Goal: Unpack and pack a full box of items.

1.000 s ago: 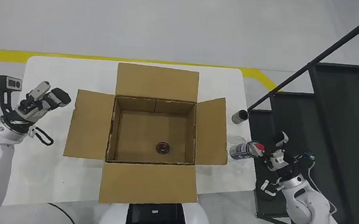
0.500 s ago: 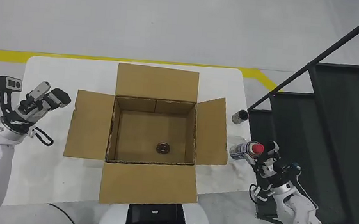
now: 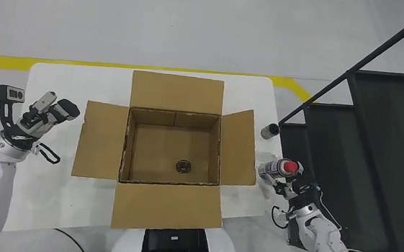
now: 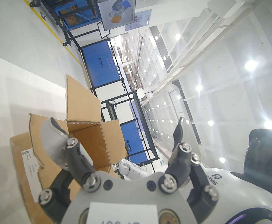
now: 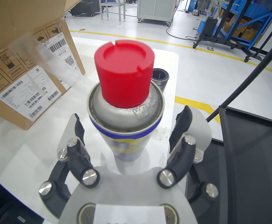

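Observation:
An open cardboard box (image 3: pixel 178 95) sits mid-table with a small dark round item (image 3: pixel 182 166) on its floor. Right of the box is a spray can (image 3: pixel 276 169) with a red cap (image 5: pixel 124 72). My right gripper (image 5: pixel 130 121) is open, its fingers on either side of the can's upper body with a gap on both sides. From above, the right gripper (image 3: pixel 293 194) is just in front of the can. My left gripper (image 3: pixel 51 109) is open and holds nothing, raised at the table's left edge; the left gripper (image 4: pixel 115 125) looks past the box (image 4: pixel 85 135).
A short black cylinder (image 3: pixel 270 132) stands behind the can near the table's right edge, also seen as the black cylinder (image 5: pixel 159 76). A dark metal rack (image 3: pixel 373 155) stands close to the right of the table. The box's flaps spread outwards.
My right arm has swung from the can's right side toward the table's front and dropped lower, bringing its open fingers around the can. The can, box and left arm have not moved.

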Controlling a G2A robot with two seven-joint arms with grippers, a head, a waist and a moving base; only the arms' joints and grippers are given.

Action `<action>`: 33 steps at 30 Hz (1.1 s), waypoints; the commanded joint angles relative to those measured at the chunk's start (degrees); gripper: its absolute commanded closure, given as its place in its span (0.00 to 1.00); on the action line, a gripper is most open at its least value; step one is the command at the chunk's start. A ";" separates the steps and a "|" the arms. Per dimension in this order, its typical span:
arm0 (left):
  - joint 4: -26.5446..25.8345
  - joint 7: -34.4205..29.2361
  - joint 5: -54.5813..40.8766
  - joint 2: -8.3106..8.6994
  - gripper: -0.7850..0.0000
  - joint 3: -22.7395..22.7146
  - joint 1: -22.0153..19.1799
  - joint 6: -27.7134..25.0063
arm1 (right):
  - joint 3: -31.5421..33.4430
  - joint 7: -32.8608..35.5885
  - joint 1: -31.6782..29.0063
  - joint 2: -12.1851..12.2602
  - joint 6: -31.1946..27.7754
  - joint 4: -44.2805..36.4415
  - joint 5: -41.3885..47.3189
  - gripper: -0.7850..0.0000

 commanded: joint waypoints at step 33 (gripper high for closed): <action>0.00 0.01 0.00 0.00 0.00 0.00 0.00 0.00 | 6.91 -10.20 -7.37 1.49 -6.61 -13.11 5.16 1.00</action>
